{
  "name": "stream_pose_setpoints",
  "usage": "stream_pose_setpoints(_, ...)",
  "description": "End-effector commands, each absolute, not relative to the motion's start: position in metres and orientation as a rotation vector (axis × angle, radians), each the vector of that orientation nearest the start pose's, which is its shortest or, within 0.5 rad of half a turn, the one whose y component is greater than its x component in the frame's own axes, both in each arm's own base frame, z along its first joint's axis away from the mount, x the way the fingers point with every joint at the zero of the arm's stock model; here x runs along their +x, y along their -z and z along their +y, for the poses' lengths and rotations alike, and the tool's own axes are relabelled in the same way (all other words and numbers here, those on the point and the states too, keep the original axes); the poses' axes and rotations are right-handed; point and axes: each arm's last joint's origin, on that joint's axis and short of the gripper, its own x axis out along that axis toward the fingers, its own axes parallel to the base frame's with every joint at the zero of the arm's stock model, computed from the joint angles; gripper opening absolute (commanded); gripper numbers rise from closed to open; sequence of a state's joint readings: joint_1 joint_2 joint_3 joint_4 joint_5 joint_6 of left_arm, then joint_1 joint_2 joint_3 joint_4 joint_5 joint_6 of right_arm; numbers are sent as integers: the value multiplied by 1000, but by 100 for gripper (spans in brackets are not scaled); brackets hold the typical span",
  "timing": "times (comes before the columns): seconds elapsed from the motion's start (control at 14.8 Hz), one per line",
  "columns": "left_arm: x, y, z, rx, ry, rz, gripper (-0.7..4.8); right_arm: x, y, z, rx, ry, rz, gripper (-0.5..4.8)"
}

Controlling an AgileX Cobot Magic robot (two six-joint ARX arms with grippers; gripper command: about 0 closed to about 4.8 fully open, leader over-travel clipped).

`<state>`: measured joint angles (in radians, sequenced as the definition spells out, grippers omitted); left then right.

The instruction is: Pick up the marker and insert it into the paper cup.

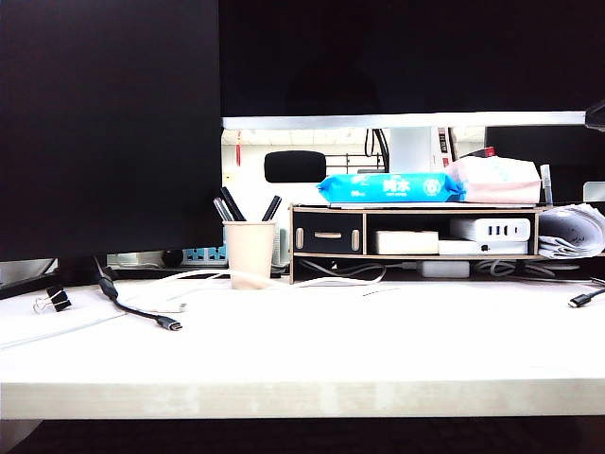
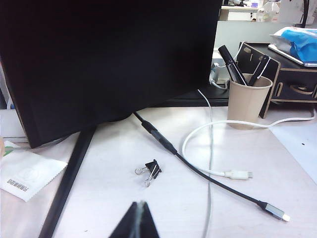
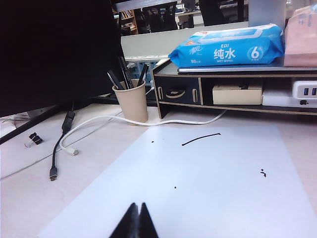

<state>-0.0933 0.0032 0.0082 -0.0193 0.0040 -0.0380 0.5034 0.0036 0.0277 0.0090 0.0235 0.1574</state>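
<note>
Both grippers were pressed together and empty: the left gripper (image 2: 137, 218) hovered well above the pale desk (image 1: 378, 350) with a small black binder clip (image 2: 150, 171) on it, and the right gripper (image 3: 137, 219) hung over a white paper sheet (image 3: 208, 183) marked with a dark stroke. Neither showed in the exterior view. Several slim black pens stood leaning in the small beige paper cup (image 1: 250, 253); which of them was the marker I could not tell. That cup stood upright at the back of the desk, just beside a black wooden desk organiser (image 1: 416, 232) with a drawer, and in front of a large dark monitor (image 2: 109, 59). A white cable (image 2: 213, 148) curled past the cup's base, and a black USB cable (image 2: 208, 181) lay across the desk nearby. On the organiser's top lay a blue wet-wipe pack (image 1: 389, 187) beside a pink tissue pack (image 1: 496, 180).
</note>
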Motion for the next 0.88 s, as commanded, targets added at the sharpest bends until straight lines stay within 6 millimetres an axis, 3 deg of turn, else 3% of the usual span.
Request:
stream_pose_setpoints(0.07,97,-166,-9,-34,95,3,-5,86,-172,42,97,-431,0,-1)
stream_pose_setpoints(0.27,97,-166,-9,-34,96,3,-5,91,-170,31,107,-235,1,-1)
stream_pose_setpoints(0.88,97,-166,-9,-34,96,3,-5,97,-164,0,103,99,14,-1)
